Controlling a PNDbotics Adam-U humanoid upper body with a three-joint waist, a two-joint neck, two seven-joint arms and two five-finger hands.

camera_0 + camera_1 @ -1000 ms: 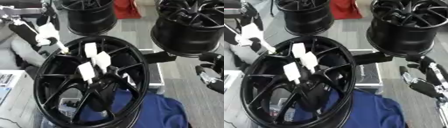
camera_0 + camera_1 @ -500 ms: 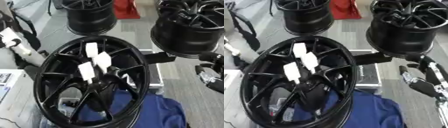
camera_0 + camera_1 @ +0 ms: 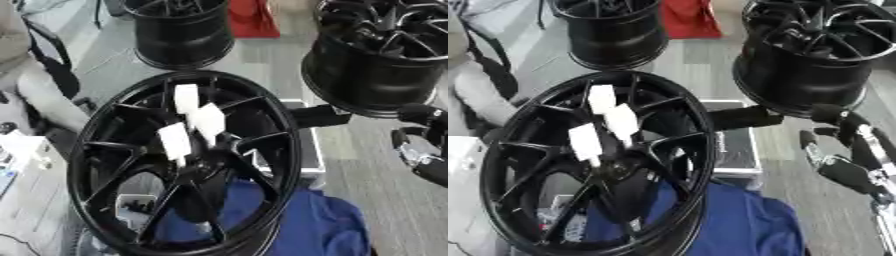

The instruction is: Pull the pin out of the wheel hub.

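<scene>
Left eye view shows a large glossy black spoked wheel hub [image 3: 179, 165] standing tilted at the centre, well to the left of the robot's right hand [image 3: 846, 150], which shows at the right edge. Three thick white cube-like blocks [image 3: 194, 122] stand bunched on the spokes just above the hub's centre, one higher and two lower, their surfaces matt against the shiny metal. The right hand is black with silver joints, its fingers hanging relaxed and apart, grasping nothing; it is well apart from the blocks. The left hand shows in neither view.

Half a second ago a black and white arm was visible at the left edge beside the hub's rim; it has since gone from the frame. The three white blocks sit as they did then, and the right hand has kept its place at the right edge.

Under the hub's lower right rim lies a crumpled blue cloth [image 3: 315, 225], below and left of the hand. Between hub and hand sits a flat dark box with a pale edge [image 3: 732, 150]. Just above the hand stands a second black spoked wheel rim [image 3: 815, 55], deep like a barrel, its hollow dark. A third black wheel rim [image 3: 179, 30] stands at the far left top, beside a red object [image 3: 254, 17].
</scene>
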